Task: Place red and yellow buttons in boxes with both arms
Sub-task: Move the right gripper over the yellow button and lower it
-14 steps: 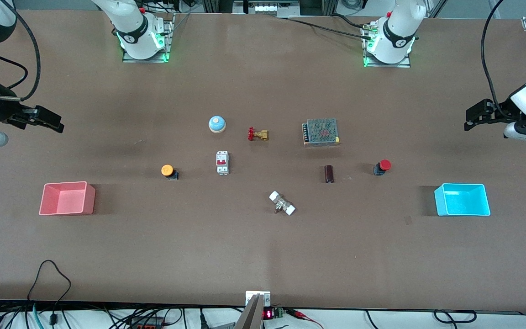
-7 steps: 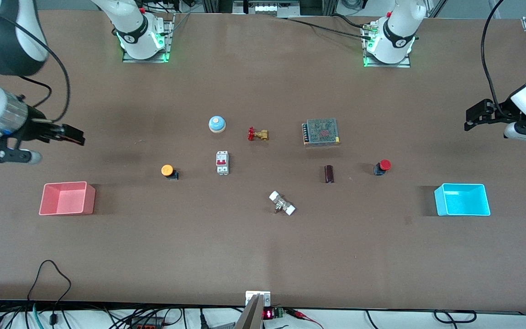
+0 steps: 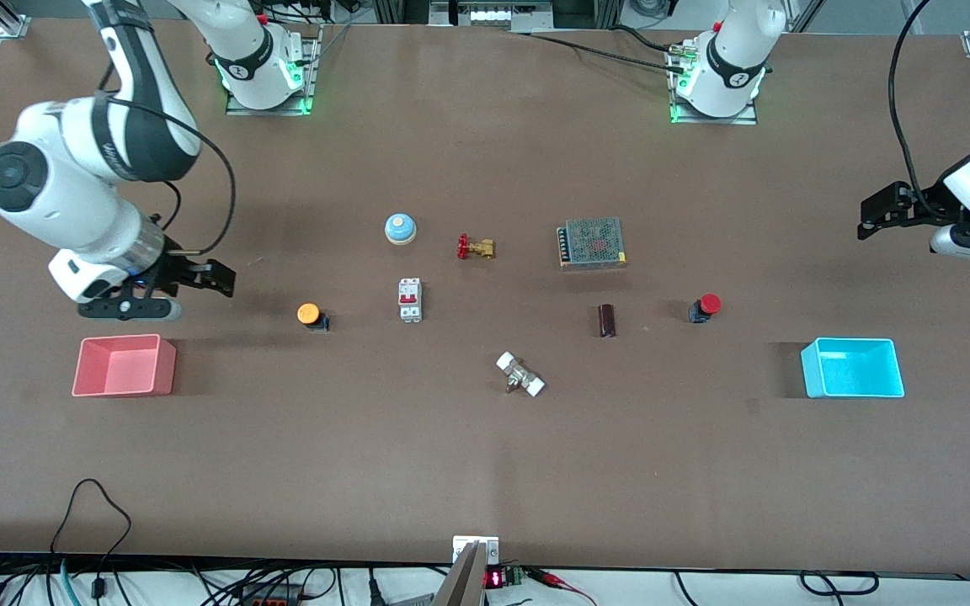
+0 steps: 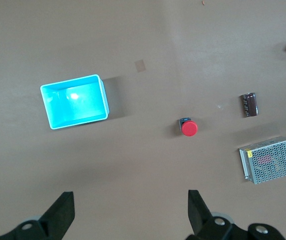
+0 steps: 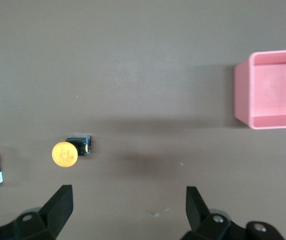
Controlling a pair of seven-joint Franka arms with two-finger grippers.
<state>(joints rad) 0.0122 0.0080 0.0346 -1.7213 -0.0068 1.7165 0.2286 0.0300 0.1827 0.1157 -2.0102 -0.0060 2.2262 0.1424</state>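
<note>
The yellow button (image 3: 309, 315) stands on the table toward the right arm's end, beside the empty pink-red box (image 3: 123, 366). The red button (image 3: 706, 306) stands toward the left arm's end, beside the empty cyan box (image 3: 853, 370). My right gripper (image 3: 217, 278) is open and empty in the air, over bare table between the pink-red box and the yellow button. Its wrist view shows the yellow button (image 5: 65, 153) and the pink-red box (image 5: 277, 90). My left gripper (image 3: 870, 220) is open and empty above the table's end. Its wrist view shows the red button (image 4: 188, 128) and the cyan box (image 4: 75, 101).
In the middle of the table lie a blue-and-white bell (image 3: 400, 228), a brass valve with a red handle (image 3: 475, 247), a white circuit breaker (image 3: 410, 299), a mesh-covered power supply (image 3: 592, 242), a dark cylinder (image 3: 607, 321) and a white-ended fitting (image 3: 520, 374).
My right arm has swung in from the table's end, and its gripper has moved toward the yellow button. The left arm has not moved.
</note>
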